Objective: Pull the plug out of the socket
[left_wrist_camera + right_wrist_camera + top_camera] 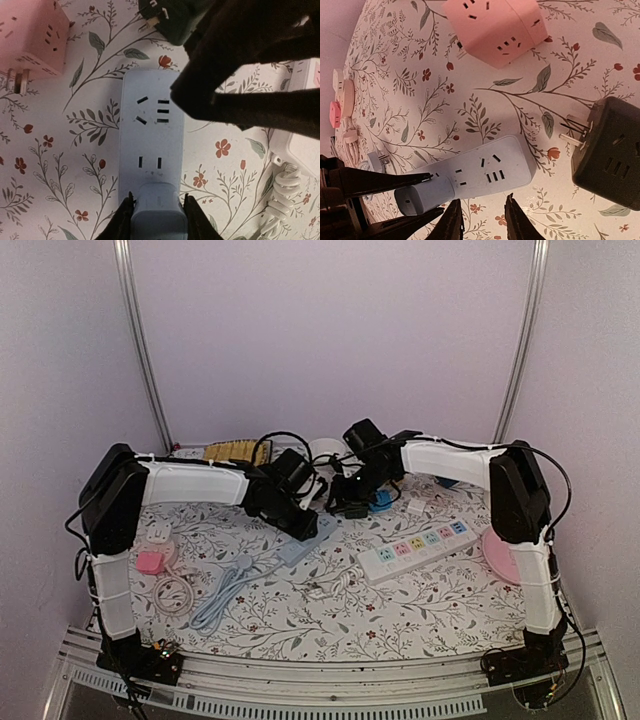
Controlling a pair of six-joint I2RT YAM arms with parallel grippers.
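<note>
Floral-print tabletop (pixel 400 610), with pale lilac walls behind. At its middle, a light blue power strip (pixel 150 135), with a matching plug (pixel 157 212) seated in the end socket, not yet pulled out.

Left jaws closed against both sides of that plug, one dark finger (pixel 125 220) pressed to each flank. Right jaws at a narrow gap with nothing between, tips above the table near the free end of the power strip. From the left wrist, the dark bulk of the right arm (pixel 250 65) hanging over the free end of the power strip and hiding one corner.

Just past that free end, but apart from it, a black cube adapter (pixel 610 160), bare prongs pointing toward the power strip. Off to one side of the same end and farther away, a pink cube adapter (pixel 495 27), prongs also showing.

From above, part of the power strip hidden under the left arm (pixel 190 483). To the right of the power strip, a longer white socket bar (pixel 415 548) with coloured outlets, and a bundled white cord (pixel 340 585) between the two. Well beyond that, a pink round plate (pixel 497 550). On the near left of the power strip, a pale blue cable (pixel 225 590) in a long loop. Farther left, a coiled white cord (pixel 175 592) and a small pink block (pixel 150 561).
</note>
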